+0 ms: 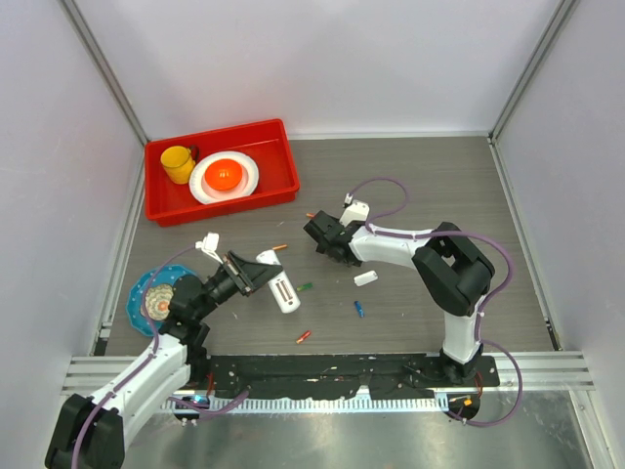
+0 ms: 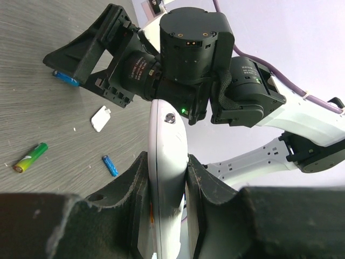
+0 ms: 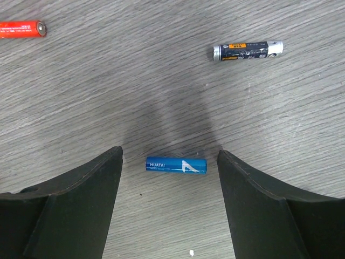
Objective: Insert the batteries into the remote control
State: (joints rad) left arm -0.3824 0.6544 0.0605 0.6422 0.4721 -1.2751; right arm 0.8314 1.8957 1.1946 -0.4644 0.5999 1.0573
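My left gripper (image 2: 167,159) is shut on the white remote control (image 2: 168,141), which stands on edge between the pads; from above it (image 1: 281,291) sticks out past that gripper (image 1: 256,276). My right gripper (image 3: 170,152) is open just above the table, with a blue battery (image 3: 176,164) lying crosswise between its fingers, apart from both. Farther off lie a dark battery (image 3: 247,50) and a red battery (image 3: 21,28). Loose on the table are a green battery (image 1: 305,287), another blue battery (image 1: 358,309), a red-orange battery (image 1: 303,337) and an orange battery (image 1: 279,248).
A short white cover piece (image 1: 365,277) lies right of the remote. A red bin (image 1: 278,137) at the back left holds a yellow cup (image 1: 178,163) and a white plate (image 1: 242,182). A blue patterned dish (image 1: 144,291) sits by the left arm. Walls enclose the table.
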